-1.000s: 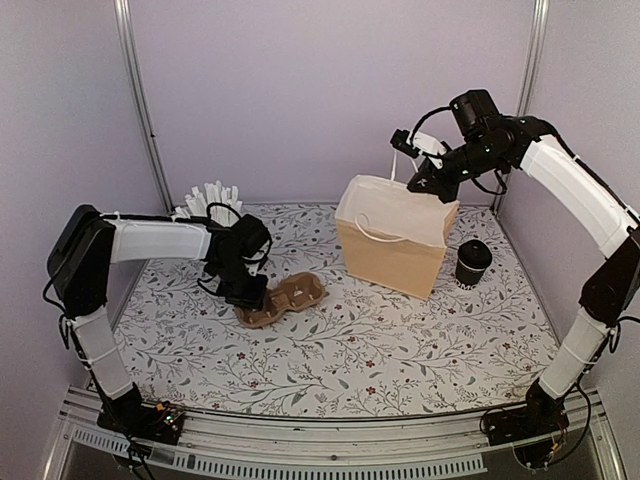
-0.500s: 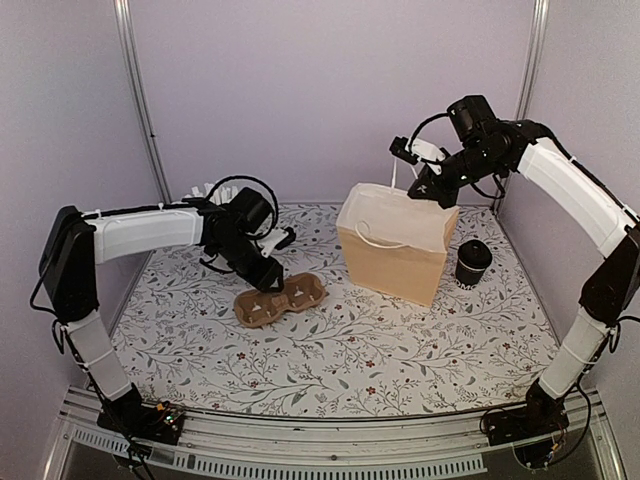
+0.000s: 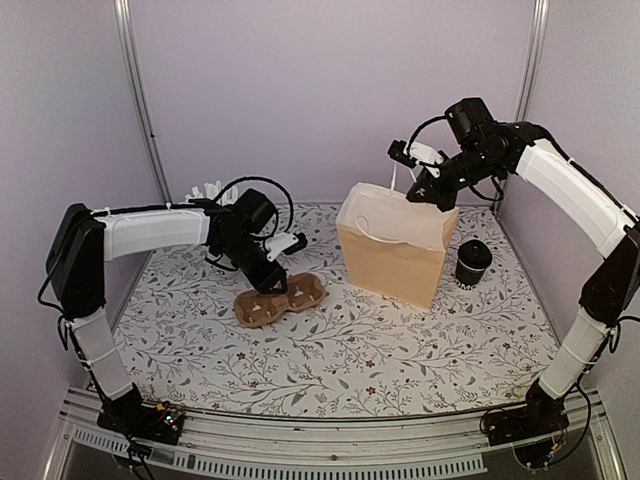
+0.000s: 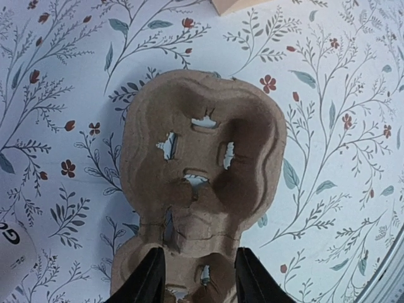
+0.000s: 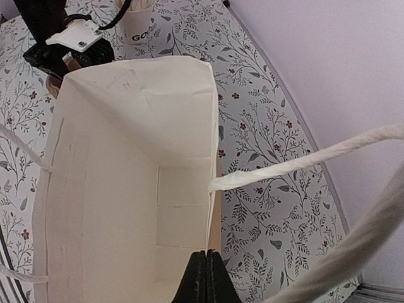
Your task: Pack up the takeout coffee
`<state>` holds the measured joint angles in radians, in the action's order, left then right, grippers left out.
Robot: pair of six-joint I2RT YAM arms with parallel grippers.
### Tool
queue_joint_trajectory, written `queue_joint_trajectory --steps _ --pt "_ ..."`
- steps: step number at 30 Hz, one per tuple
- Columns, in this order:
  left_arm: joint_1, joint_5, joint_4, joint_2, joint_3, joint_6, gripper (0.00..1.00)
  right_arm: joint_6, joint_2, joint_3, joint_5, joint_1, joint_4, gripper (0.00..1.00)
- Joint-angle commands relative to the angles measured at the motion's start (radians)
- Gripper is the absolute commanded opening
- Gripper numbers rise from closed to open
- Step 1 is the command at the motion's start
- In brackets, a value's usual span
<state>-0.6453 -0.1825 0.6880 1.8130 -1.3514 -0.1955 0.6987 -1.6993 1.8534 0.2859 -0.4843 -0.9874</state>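
Lilac walls and a floral table cover (image 3: 400,350) frame the rig.

L gripper (image 4: 201,281): fingers apart, nothing clamped btw them, hanging over the middle of the brown pulp carrier (image 4: 202,145), which lies left of centre in the top view. A sec ago it was down at that carrier's left pocket. Since then it has lifted & swung a bit to the right, and the carrier is approx where it was. My read: L arm is still busy w/ the carrier.

R gripper (image 5: 206,271): fingers pressed together, tips over the open mouth of the paper bag (image 5: 126,158), right of centre in the top view. It has barely shifted. The bag's rope handle (image 5: 303,161) runs taut past it toward the right edge, so the mouth is prob being held open.

Takeout coffee (image 3: 472,262), black, lid looks on, stands on the table just right of the bag. It's untouched and not packed yet.

Hard to tell:
- where the rope is caught (cut off; pinched or hooked, can't say)
- whether L fingertips touch the carrier
- white cup of sticks (image 3: 205,190), mostly behind the L arm
- bag floor nearest the R fingers, which is hidden
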Motion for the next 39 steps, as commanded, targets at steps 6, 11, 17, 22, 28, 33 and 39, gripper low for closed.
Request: queue_joint_trajectory --steps 6,11,17,22,28,33,39 --pt "0.015 -0.025 0.003 0.076 -0.029 -0.084 0.40 -0.001 0.006 0.003 0.010 -0.008 -0.008 0.00" --pt "0.013 0.003 0.002 0.112 -0.034 -0.073 0.36 -0.002 0.004 -0.004 0.011 -0.009 -0.009 0.00" --pt "0.012 0.022 0.004 0.135 -0.034 -0.067 0.34 -0.002 0.000 -0.008 0.012 -0.010 -0.008 0.00" --pt "0.009 0.025 0.004 0.135 -0.024 -0.064 0.33 -0.001 -0.004 -0.008 0.013 -0.010 -0.011 0.00" --pt "0.001 0.049 0.016 0.115 -0.018 -0.044 0.36 -0.001 -0.006 -0.008 0.010 -0.010 -0.015 0.00" --pt "-0.005 0.070 0.005 0.072 0.014 -0.034 0.39 -0.001 -0.003 -0.008 0.008 -0.011 -0.014 0.00" --pt "-0.004 0.042 0.009 0.082 0.009 -0.045 0.35 -0.001 -0.007 -0.005 0.004 -0.013 -0.017 0.00"
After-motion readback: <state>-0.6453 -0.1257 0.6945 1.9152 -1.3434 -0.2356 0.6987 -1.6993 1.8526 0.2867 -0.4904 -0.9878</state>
